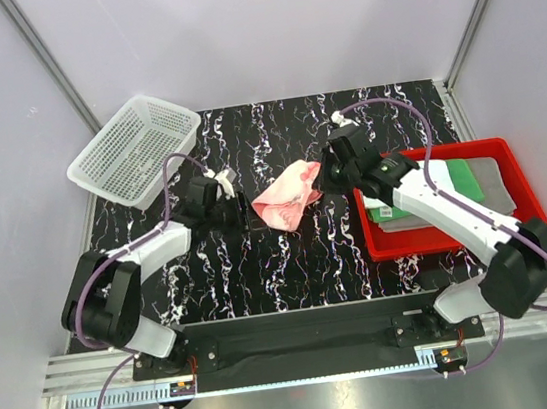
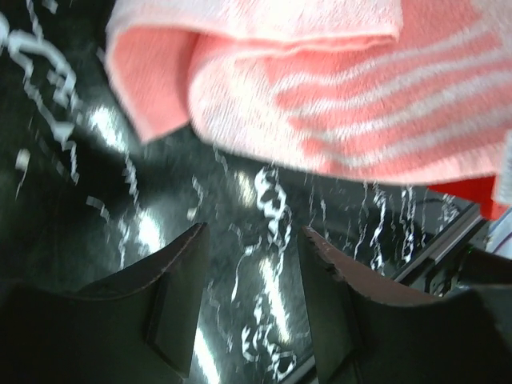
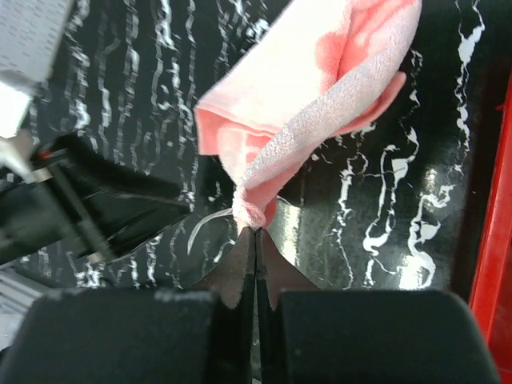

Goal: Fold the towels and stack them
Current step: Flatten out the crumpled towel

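A pink towel (image 1: 289, 195) hangs bunched over the middle of the black marbled table (image 1: 260, 257). My right gripper (image 1: 320, 176) is shut on one corner of it; in the right wrist view the pink towel (image 3: 320, 88) runs up and away from the pinched tips of the right gripper (image 3: 255, 232). My left gripper (image 1: 243, 208) sits just left of the towel. It stands open (image 2: 252, 272) with nothing between its fingers (image 2: 180, 296), and the pink towel (image 2: 320, 80) lies ahead of them, apart. Folded green (image 1: 464, 177) and grey (image 1: 495, 181) towels lie in the tray.
A red plastic tray (image 1: 400, 246) stands at the right of the table, under my right arm. A white mesh basket (image 1: 135, 147) sits at the back left. The left arm (image 3: 96, 208) shows at the left of the right wrist view.
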